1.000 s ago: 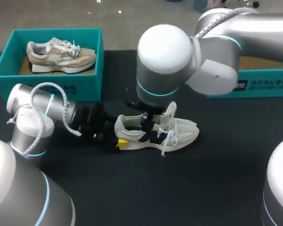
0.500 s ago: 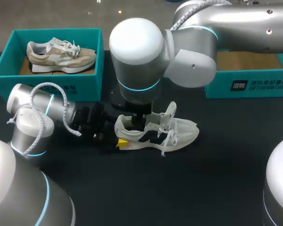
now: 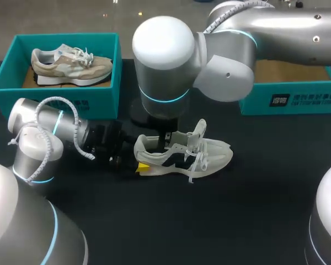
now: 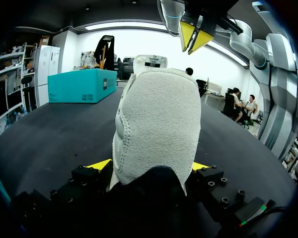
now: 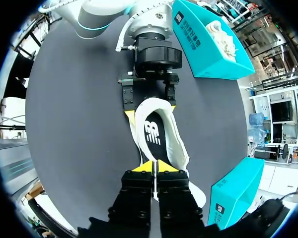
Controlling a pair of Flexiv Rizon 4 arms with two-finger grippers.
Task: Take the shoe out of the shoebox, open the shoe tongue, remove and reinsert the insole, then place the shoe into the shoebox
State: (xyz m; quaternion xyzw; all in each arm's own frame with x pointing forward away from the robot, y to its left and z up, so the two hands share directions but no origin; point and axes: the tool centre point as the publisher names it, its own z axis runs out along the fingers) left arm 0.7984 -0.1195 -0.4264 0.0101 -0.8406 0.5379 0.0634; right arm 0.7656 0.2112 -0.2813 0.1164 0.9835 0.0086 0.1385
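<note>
Two grippers meet at your shoe (image 3: pixel 183 156), which stands upright on the table (image 3: pixel 248 221), with the box (image 3: pixel 5 77) behind its heel. Left gripper (image 4: pixel 149 167): at the shoe's heel, pinching it from both sides. Right gripper (image 5: pixel 154 167): just above the shoe's opening, tips pressed together, gripping nothing you can see. Insole (image 5: pixel 154 133): lying flat inside the shoe.

white shoe (image 3: pixel 212 155) w/ blk insole (image 5: pixel 153 134); teal shoebox (image 3: pixel 314 99)
</note>
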